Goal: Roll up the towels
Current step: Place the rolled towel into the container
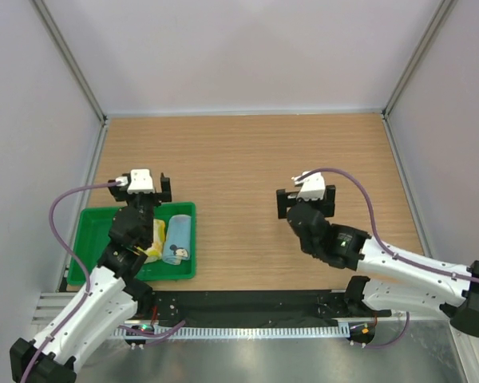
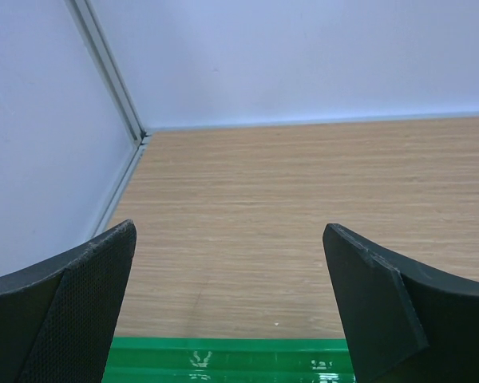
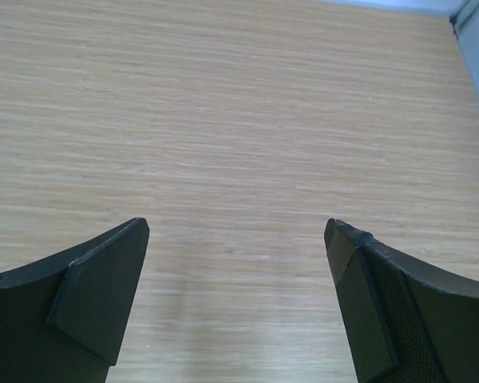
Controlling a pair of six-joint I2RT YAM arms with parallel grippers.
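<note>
Bare wooden table point(image 1: 247, 152) lies ahead of the spread left gripper point(image 2: 230, 233) and right gripper point(image 3: 238, 225), up to the enclosure walls point(image 1: 239, 56). At near left, the green tray point(image 1: 96, 227) rim, blue towel point(image 1: 178, 238) and yellow towel point(image 1: 155, 239) obstruct low passes.
</note>
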